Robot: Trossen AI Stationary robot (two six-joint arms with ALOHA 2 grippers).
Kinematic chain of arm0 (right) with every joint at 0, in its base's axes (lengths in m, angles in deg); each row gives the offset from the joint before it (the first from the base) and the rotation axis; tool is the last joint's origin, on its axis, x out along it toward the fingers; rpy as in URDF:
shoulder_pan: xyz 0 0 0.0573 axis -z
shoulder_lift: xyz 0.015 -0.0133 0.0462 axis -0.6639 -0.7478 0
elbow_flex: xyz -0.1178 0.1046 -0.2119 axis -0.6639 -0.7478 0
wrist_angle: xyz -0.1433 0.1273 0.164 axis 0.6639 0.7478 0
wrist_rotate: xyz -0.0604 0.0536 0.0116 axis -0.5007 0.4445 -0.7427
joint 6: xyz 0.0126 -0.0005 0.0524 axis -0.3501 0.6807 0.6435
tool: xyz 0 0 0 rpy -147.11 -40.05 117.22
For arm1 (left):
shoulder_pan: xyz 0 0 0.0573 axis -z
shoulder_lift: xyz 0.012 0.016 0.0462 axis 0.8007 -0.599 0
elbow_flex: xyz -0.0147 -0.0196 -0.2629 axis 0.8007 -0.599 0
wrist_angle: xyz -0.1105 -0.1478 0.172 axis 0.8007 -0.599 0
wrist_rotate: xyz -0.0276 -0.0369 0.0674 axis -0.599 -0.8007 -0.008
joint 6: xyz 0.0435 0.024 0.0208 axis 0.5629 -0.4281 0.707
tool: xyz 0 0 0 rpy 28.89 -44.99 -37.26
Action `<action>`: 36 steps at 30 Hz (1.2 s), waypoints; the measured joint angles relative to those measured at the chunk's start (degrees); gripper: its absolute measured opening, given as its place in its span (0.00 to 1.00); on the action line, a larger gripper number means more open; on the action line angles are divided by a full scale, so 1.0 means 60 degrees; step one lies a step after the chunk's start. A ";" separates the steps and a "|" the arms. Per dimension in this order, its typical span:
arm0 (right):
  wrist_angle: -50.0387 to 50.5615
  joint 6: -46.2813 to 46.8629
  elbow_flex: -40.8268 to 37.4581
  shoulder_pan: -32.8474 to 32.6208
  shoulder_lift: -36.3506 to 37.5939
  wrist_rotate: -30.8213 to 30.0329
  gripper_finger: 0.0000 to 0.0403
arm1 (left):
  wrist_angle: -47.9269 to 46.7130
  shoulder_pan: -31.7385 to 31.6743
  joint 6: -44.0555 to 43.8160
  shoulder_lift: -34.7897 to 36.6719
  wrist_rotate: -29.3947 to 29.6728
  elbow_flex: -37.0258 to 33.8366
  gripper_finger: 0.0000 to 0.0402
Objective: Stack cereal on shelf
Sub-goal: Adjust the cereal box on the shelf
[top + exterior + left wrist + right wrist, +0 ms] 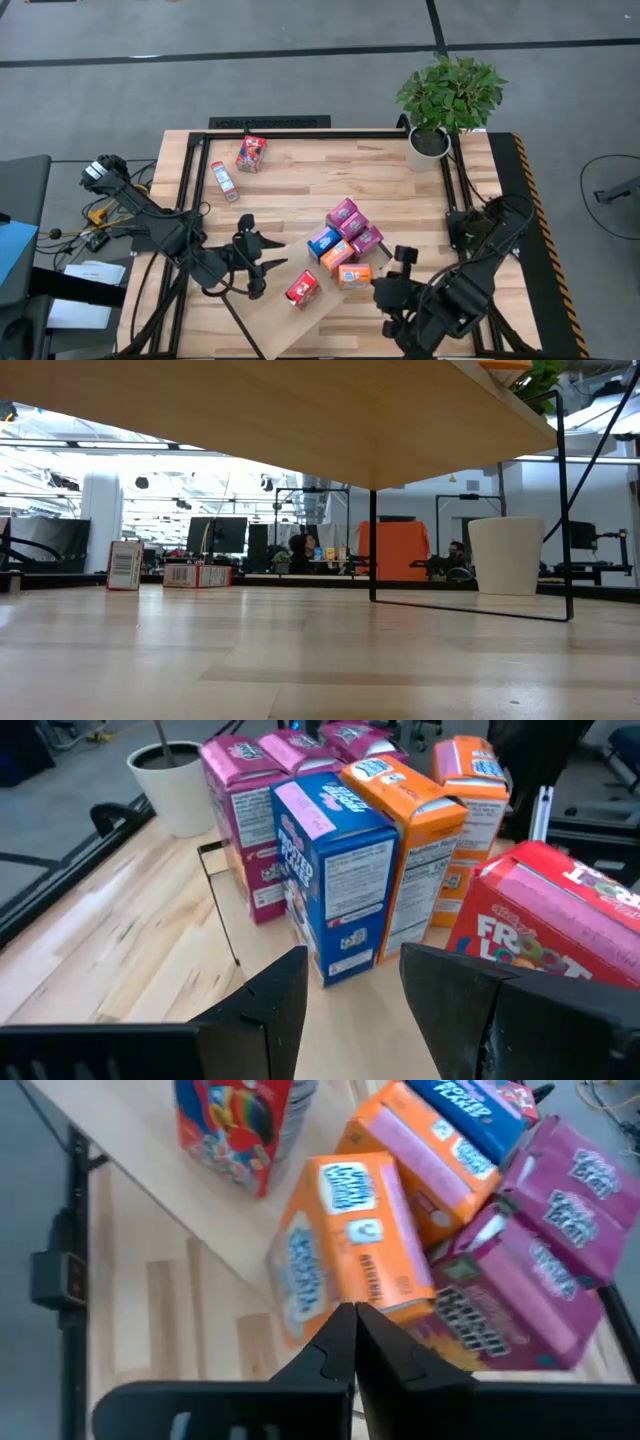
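Note:
The shelf [275, 318] is a pale board lying at a slant near the table's near edge; its underside [330, 420] fills the top of the low view. On it stand three pink boxes [355, 226], a blue box [323, 241], two orange boxes [337, 256] and a red box [302, 289]. Two more red boxes [251, 153] [225, 181] sit on the tabletop at its far left. My left gripper [256, 268] is open just left of the red box, facing the blue box [345, 870]. My right gripper [354, 1335] is shut at the nearer orange box [345, 1240]. My right gripper's shut fingertips [350, 1315] come slanting down from the table's right, at the lower edge of the orange box's end face [310, 1295]. I cannot tell whether they touch it. The box stands on the shelf.
A potted plant in a white pot [428, 143] stands at the table's far right corner. A thin black frame [300, 133] runs along the far edge and sides, and a black shelf leg [373, 545] stands on the tabletop. Bare wood lies between the far red boxes and the shelf.

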 joint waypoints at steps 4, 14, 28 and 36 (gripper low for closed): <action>-0.0006 -0.0047 0.0000 0.0189 0.0002 0.0168 0.05 | -0.0225 0.0004 -0.0273 -0.0025 0.0014 0.0000 0.38; -0.0404 -0.0009 -0.0004 -0.0019 0.0001 0.0211 0.07 | -0.0561 0.0004 -0.0608 -0.0025 -0.0055 0.0000 0.38; -0.0584 -0.0066 -0.0801 0.0205 0.0000 0.0204 0.05 | -0.0567 0.0004 -0.0608 -0.0025 -0.0055 0.0000 0.38; -0.0352 -0.0319 -0.0801 0.0622 0.0004 0.0202 0.06 | -0.0567 0.0004 -0.0608 -0.0025 -0.0055 0.0000 0.38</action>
